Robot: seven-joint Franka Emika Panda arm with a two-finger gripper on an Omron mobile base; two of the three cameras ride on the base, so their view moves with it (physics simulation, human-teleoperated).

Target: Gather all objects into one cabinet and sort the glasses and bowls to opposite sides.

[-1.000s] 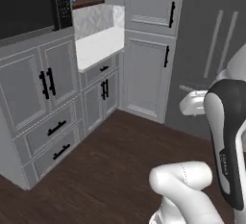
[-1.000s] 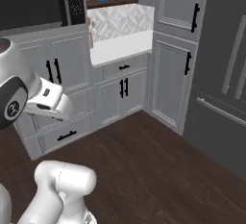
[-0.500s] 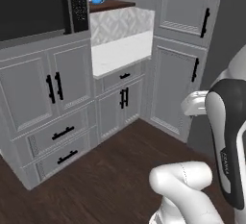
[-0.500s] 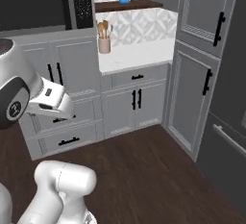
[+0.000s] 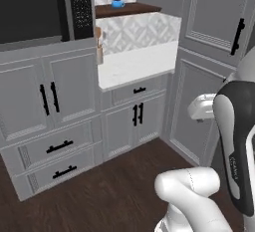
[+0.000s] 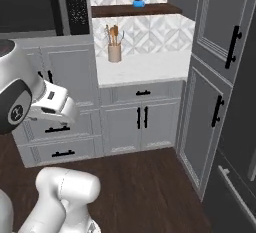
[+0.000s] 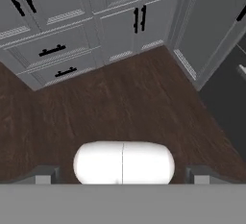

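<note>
A small bright blue cup (image 5: 117,3) (image 6: 138,3) stands on a dark wooden shelf (image 6: 135,11) high above the white counter. The beige mugs and the reddish-brown bowl are out of view. My gripper (image 7: 122,176) is open and holds nothing. It hangs high above the arm's own white shoulder joint, far from the cup, and points down at the dark wood floor (image 7: 120,98). Its fingertips (image 7: 44,175) stand wide apart.
A tan utensil crock (image 6: 114,52) with wooden spoons sits on the white counter (image 6: 150,69). Below are shut grey cabinet doors (image 6: 142,119) and drawers (image 5: 60,146). A dark wall oven (image 5: 30,7) is at the left and a tall pantry cabinet (image 6: 220,72) at the right.
The whole picture has shifted: the base has moved, bringing the counter, shelf and blue cup more to the middle and closer. The arm keeps its pose.
</note>
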